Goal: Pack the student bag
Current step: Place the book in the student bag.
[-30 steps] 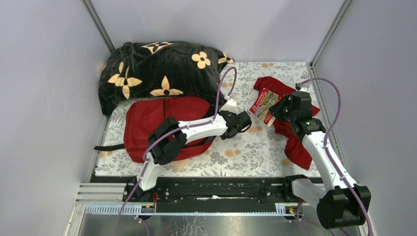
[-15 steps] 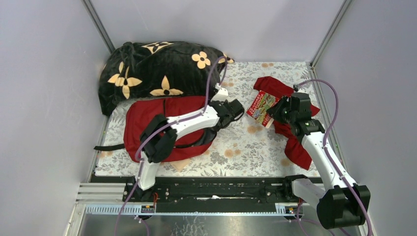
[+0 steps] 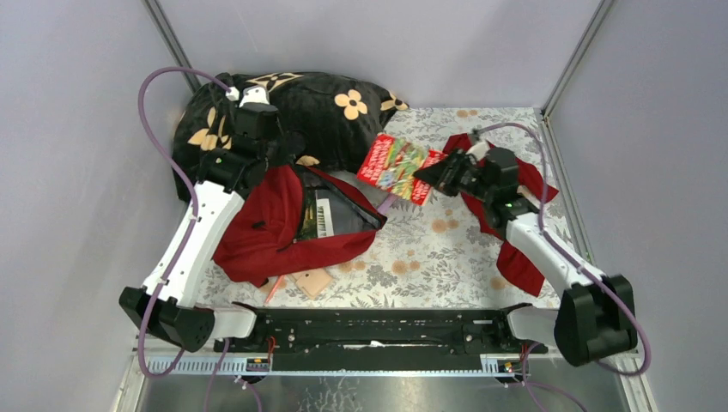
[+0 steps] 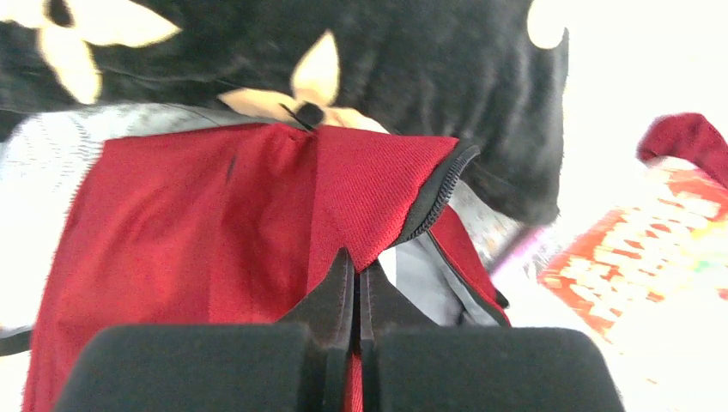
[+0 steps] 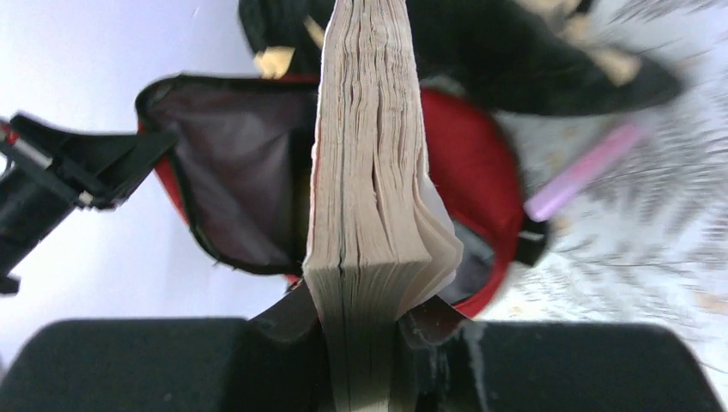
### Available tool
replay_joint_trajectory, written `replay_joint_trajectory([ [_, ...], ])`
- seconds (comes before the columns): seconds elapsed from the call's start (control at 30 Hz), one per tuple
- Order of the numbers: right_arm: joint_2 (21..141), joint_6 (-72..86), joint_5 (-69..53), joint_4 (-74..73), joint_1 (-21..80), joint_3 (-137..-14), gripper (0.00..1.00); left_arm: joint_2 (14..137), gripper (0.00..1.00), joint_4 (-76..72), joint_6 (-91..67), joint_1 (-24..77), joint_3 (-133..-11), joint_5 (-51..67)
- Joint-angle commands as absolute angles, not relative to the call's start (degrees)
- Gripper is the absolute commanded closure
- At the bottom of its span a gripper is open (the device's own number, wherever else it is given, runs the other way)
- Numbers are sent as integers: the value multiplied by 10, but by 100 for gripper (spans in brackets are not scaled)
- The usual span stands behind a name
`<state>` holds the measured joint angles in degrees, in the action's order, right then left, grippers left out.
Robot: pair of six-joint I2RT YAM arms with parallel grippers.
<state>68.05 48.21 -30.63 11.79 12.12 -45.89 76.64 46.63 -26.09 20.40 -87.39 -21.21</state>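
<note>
Robot lab cell.
Plain grey panel walls (image 3: 77,172), aluminium corner posts (image 3: 171,41), two arms (image 3: 193,232) bolted to a black rail (image 3: 378,330), floral cloth (image 3: 446,257) on the surface.

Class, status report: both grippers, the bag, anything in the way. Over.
Left gripper shut on bag flap, mouth open. Right gripper shut on book. Blanket behind, not blocking.

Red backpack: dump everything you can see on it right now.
Large dark-red woven-fabric backpack with black zipper edging, lying on the flowered table cover, its far edge against the black plush blanket with orange flowers. The main compartment is unzipped and gapes toward the right, showing grey lining and a white barcode label. The left gripper is shut on the flap's red fabric beside the zipper, holding it lifted.
</note>
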Motion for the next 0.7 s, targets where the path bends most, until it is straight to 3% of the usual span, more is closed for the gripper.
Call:
replay_joint_trajectory([
  [0.0, 744, 565, -377, 277, 209, -493, 100, 747, 100, 401, -239, 171, -840, -32],
  [0.27, 878, 594, -402, 349, 313, -557, 100, 732, 100, 391, -254, 131, -830, 58],
  [0.57, 1006, 591, -435, 343, 375, -637, 100, 707, 100, 394, -257, 109, -856, 102],
  [0.67, 1052, 552, -425, 269, 421, -702, 100, 705, 100, 390, -265, 109, -858, 121],
])
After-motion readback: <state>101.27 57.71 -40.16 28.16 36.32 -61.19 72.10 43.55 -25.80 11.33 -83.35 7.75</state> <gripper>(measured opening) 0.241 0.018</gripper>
